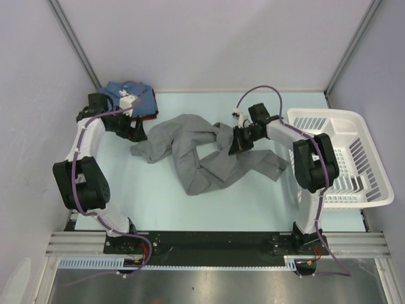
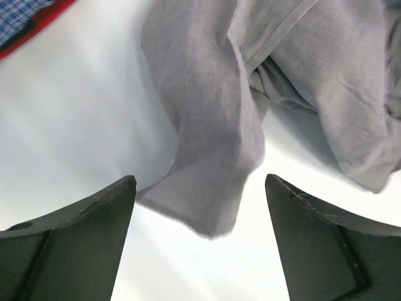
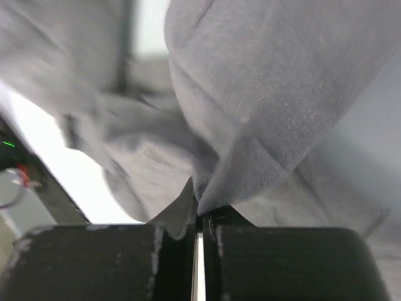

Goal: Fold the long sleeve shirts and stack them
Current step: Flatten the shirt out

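right now our right gripper (image 3: 199,219) is pinched closed on a fold of the grey shirt (image 1: 202,158), which sprawls crumpled across the middle of the table (image 1: 253,202). our left gripper (image 2: 200,188) has its jaws wide apart, an end of that shirt lying between them. the blue shirt (image 1: 126,94) lies folded at the far left corner, the dark red shirt (image 2: 31,26) showing along its edge. the white basket (image 1: 354,123) sits at the right.

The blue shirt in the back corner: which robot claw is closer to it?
Left. The left gripper hovers just beside the blue shirt, open over a sleeve end of the grey shirt. The right gripper is far off to the right, pinching that grey shirt.
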